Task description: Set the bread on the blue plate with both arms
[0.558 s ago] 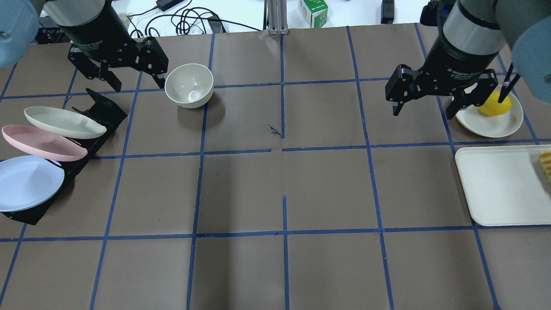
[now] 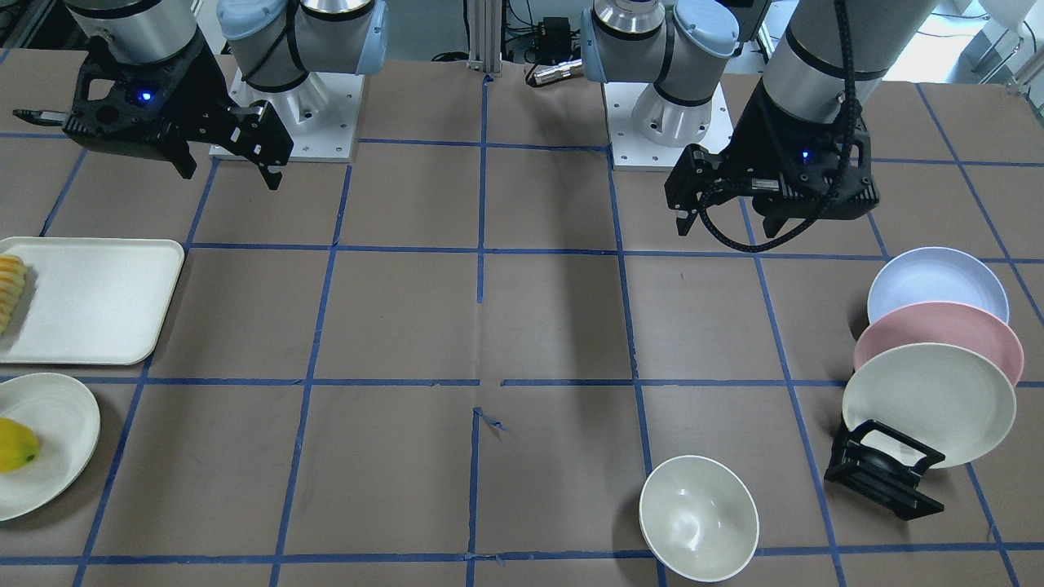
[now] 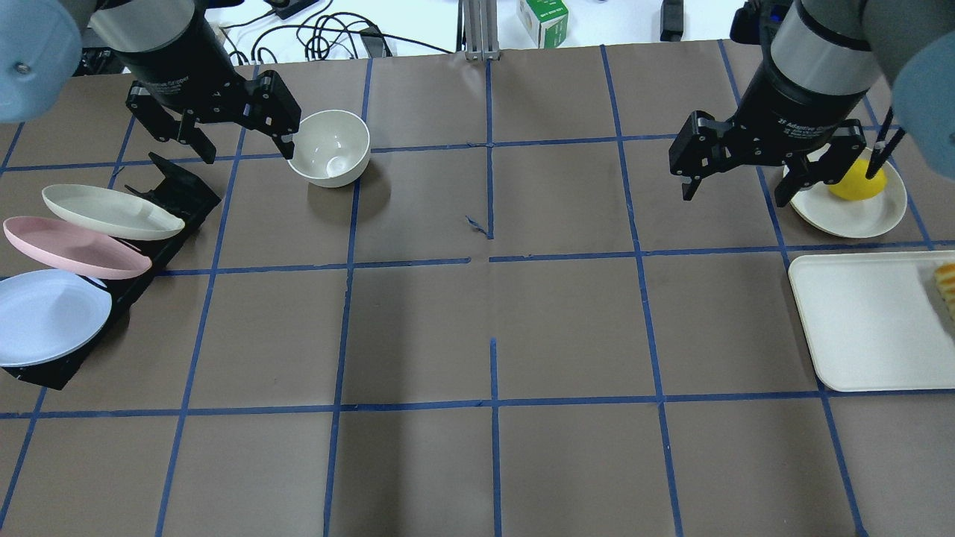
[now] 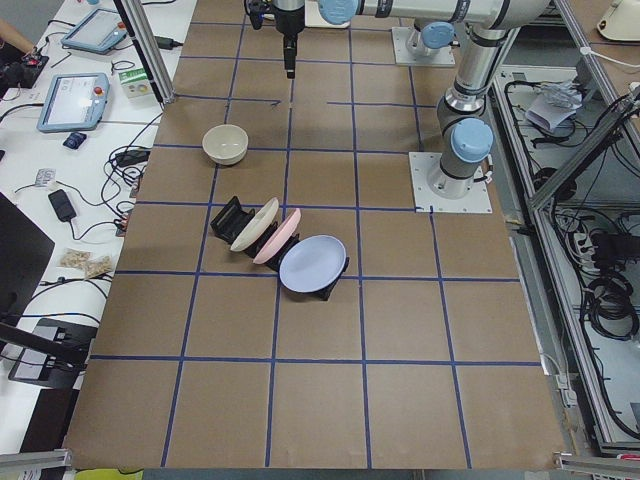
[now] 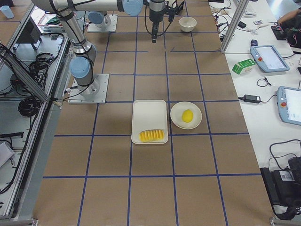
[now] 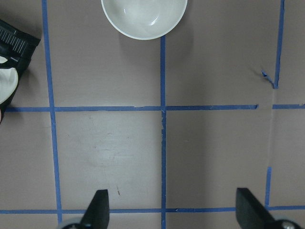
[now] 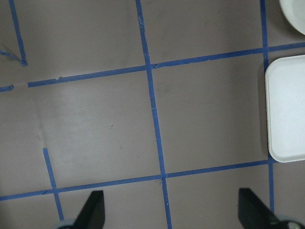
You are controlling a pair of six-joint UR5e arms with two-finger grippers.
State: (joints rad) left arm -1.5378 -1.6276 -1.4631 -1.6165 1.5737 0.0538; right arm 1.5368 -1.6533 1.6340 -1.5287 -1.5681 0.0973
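One bread (image 3: 946, 287) lies on the white tray (image 3: 858, 328) at the frame's right edge, long axis up-down, below-right of the nearer right gripper (image 3: 733, 197), jaws apart. The blue plate (image 3: 45, 313) leans at far left. The left gripper (image 3: 246, 154), also spread, has barely moved since earlier.

Left claw (image 3: 245, 145) and right claw (image 3: 733, 190) both hang above the tabletop, well apart, fingers pointing down, jaws spread wide.
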